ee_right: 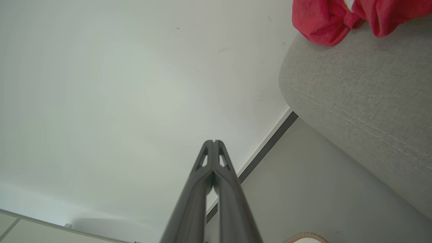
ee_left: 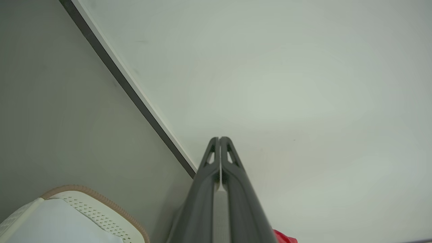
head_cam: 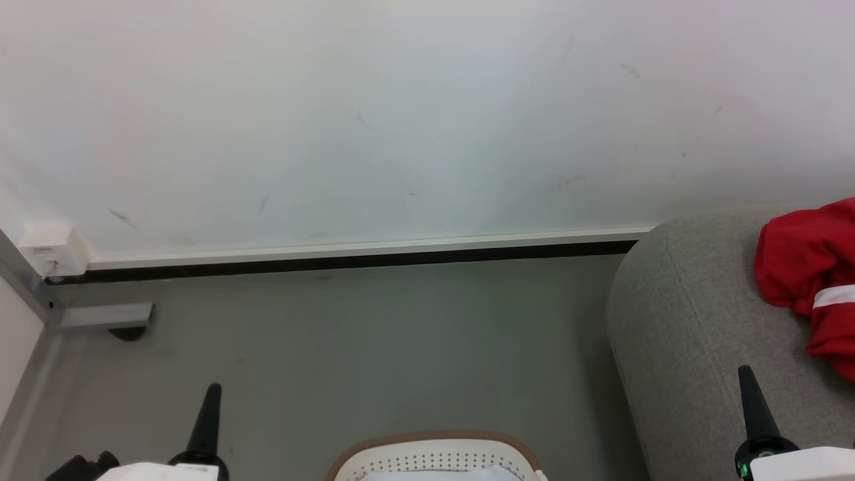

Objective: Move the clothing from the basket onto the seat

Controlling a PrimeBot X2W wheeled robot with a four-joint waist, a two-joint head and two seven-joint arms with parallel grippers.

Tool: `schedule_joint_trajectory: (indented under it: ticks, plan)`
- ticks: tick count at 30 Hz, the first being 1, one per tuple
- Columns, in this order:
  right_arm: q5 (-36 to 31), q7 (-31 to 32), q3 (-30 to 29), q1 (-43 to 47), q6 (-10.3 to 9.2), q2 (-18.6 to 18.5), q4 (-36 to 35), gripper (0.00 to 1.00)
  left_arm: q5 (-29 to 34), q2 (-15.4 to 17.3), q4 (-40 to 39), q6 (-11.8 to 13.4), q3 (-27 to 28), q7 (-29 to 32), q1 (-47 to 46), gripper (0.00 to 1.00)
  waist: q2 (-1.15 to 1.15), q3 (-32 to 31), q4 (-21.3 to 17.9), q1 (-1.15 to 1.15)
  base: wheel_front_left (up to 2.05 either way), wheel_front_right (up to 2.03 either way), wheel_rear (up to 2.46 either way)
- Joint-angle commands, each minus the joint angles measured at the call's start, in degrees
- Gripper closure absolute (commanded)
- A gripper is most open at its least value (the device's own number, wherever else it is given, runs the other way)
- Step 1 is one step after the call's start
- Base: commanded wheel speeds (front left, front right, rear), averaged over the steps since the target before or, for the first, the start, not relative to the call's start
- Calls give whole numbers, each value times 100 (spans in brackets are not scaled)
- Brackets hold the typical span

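our left gripper (ee_left: 220,139), right gripper (ee_right: 213,141): fingers pressed together, empty | soft red white-banded garment (head_cam: 801,260) on light grey woven seat (head_cam: 681,321) | risk: we miss leftovers, as the inside of the white perforated tan-rimmed basket (head_cam: 434,437) is mostly cropped

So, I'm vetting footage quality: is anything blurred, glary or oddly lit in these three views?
Head view: even, soft light, no glare, the seat sharp. Left wrist view: the left gripper blurs toward the lens. Right wrist view: seat weave crisp, the clothing looks pinker, the right gripper soft low down.
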Motion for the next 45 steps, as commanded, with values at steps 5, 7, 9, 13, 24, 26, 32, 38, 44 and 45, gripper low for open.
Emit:
schedule_joint_trajectory:
  ticks: [5,7,9,13,24,26,32,38,44,45]
  plan:
    - [347,97,-100,-119,-7,-14,-72,100,-333,-13,-2,-55,72,96,-144,100,0,12,2,0,0,0,0]
    - [443,123,-121,-123,-7,-9,-71,100,-431,-22,3,-59,88,119,-159,100,0,17,3,0,0,0,0]
    - [526,154,-141,-131,-7,-5,-71,100,-540,-29,9,-67,102,156,-171,100,0,21,3,0,0,0,0]
    - [722,205,-184,-145,-8,4,-70,100,-696,-40,19,-82,134,205,-199,100,0,31,5,0,0,0,0]
    - [1154,333,-289,-169,-9,27,-67,100,-1124,-73,43,-118,194,336,-250,100,0,54,8,0,0,0,0]
    - [1224,347,-305,-168,-9,32,-66,100,-1223,-80,46,-120,206,362,-265,100,0,58,9,0,0,0,0]
    - [1477,424,-361,-178,-10,46,-63,100,-1439,-95,60,-146,247,430,-294,100,0,72,11,0,0,0,0]
    - [1687,494,-419,-182,-10,60,-61,100,-1678,-109,73,-165,283,504,-328,100,0,86,13,0,0,0,0]
    - [1907,562,-469,-192,-11,74,-58,100,-1884,-123,87,-179,317,562,-346,100,0,100,15,0,0,0,0]
    - [1937,565,-475,-195,-11,76,-58,100,-1931,-126,89,-183,322,567,-352,100,0,102,16,0,0,0,0]
